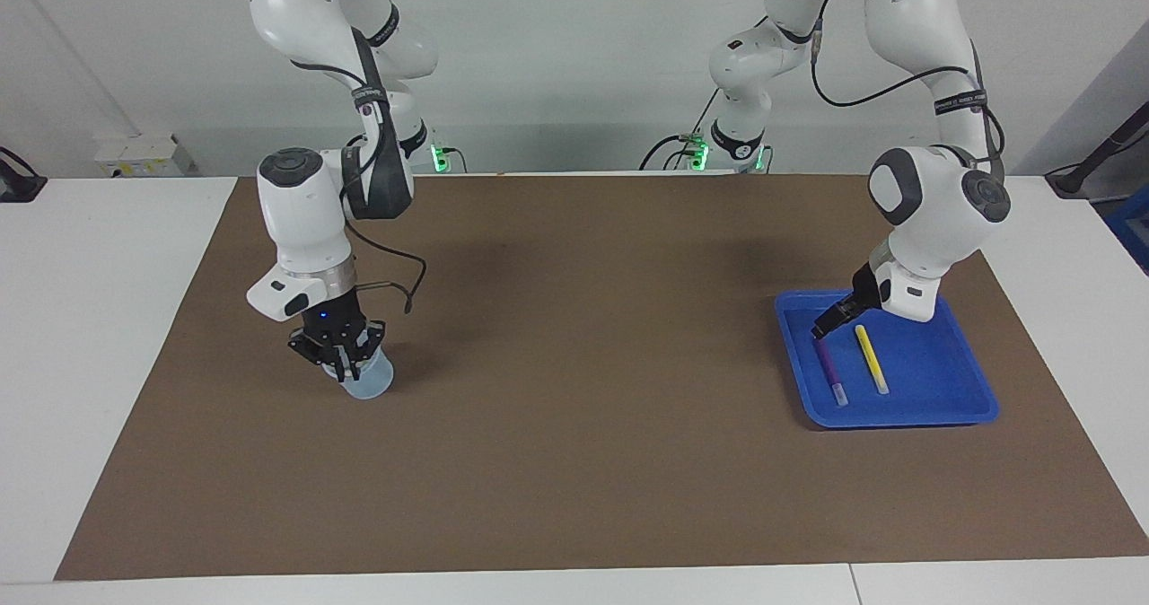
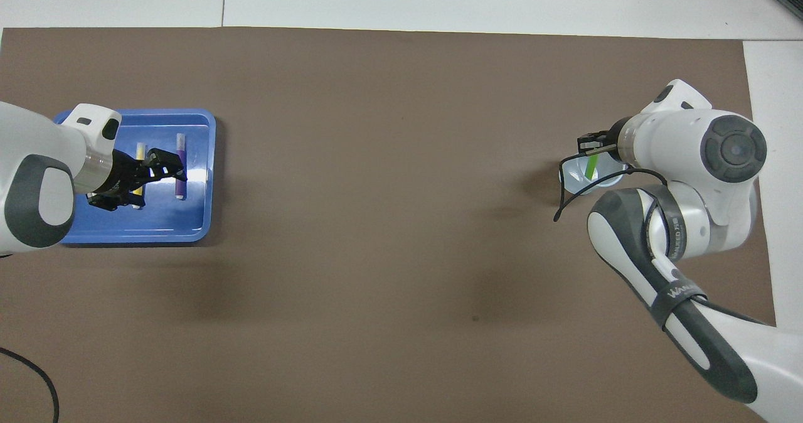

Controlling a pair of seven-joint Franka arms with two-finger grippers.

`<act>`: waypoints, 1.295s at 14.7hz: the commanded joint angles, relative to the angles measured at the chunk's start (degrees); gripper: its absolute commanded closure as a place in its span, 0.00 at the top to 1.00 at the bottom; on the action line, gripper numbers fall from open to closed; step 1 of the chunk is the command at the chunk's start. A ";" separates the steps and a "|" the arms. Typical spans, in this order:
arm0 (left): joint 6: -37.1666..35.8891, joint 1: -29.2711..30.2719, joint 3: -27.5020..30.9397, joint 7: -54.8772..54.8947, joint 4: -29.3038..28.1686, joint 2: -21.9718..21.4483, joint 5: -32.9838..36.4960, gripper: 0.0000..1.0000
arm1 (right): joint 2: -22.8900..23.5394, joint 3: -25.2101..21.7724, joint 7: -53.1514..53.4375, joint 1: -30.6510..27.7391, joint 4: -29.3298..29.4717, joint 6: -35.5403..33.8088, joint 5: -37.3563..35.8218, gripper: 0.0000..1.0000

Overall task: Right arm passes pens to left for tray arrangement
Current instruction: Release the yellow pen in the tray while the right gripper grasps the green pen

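Right gripper [image 1: 343, 367], a black two-finger hand on the white jointed right arm, stood plunged into the mouth of a small translucent pale-blue cup [image 1: 368, 381] near the brown mat's right-arm end, its fingertips pinched together. The bright green marker pen [image 2: 590, 164] leaned inside that cup, and the overhead view showed it rising into the gripper's tip, so the pinch looked to be on the pen, though the contact itself was hidden. That step read as the pick of the third and last pen. Next would come a straight lift clear of the cup's rim, so that the light cup did not tip or ride up with the pen, then a carry toward the middle of the mat for the handover.

Left gripper [image 1: 827, 322], spread wide and holding nothing, hovered low over the shallow square glossy blue plastic tray [image 1: 951, 412] at the mat's left-arm end, above the cap-less end of the slim purple marker pen [image 1: 830, 372]. A yellow marker pen [image 1: 871, 359] lay just beside the purple one, roughly parallel, both flat on the tray floor with room left for a third.
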 commanded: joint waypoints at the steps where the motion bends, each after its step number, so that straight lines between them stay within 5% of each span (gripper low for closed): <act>1: -2.41 -0.24 0.33 -0.94 -0.43 -1.47 -2.76 1.00 | -1.56 0.32 -2.12 -0.78 -1.64 0.26 -1.37 0.00; 19: -11.99 -5.16 -0.64 -25.19 -0.43 -4.02 -28.51 0.99 | -1.30 0.32 -15.75 -2.81 6.70 0.26 -1.54 0.00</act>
